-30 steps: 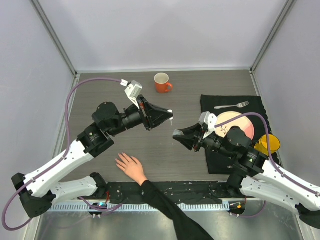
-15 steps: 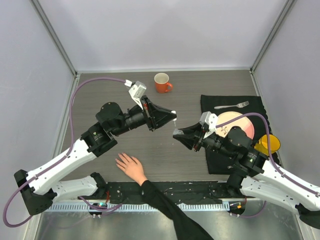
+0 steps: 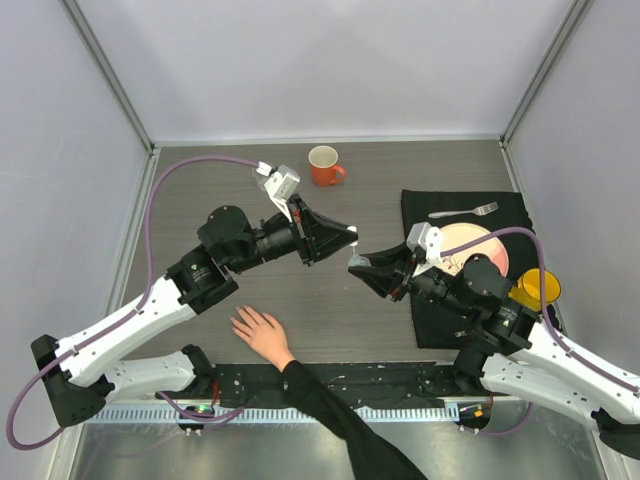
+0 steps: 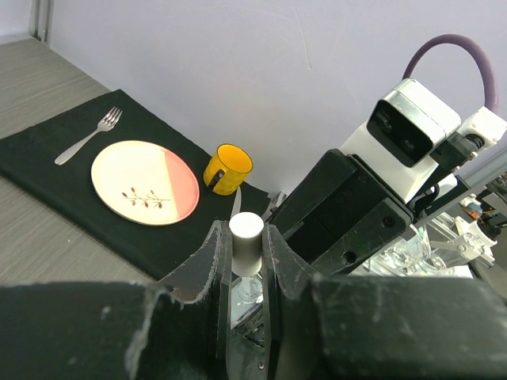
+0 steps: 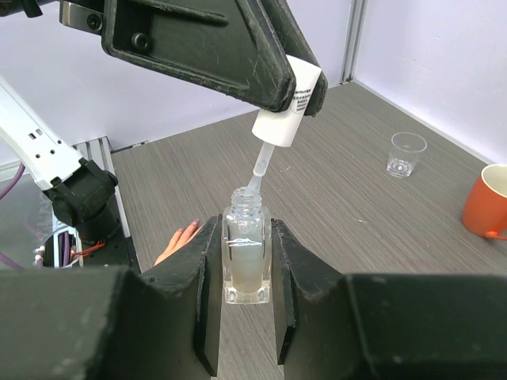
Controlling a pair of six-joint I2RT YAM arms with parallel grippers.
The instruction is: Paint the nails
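A bare hand in a black sleeve lay flat on the desk close to its near edge, left of the middle. Its long axis ran on a slant, from the wrist at the near edge out toward the far left corner, with the fingers close together. The nails sat at those fingertips and were too small to make out one by one.

Over the middle of the desk the two arms met. The left claw was clenched on a white cap, which tilted, its thin brush slanting down to the mouth of the bottle. The right claw gripped that small clear bottle upright between both fingers.

An orange mug stood near the far edge. A black mat by the right edge carried a plate, a fork and a yellow cup.
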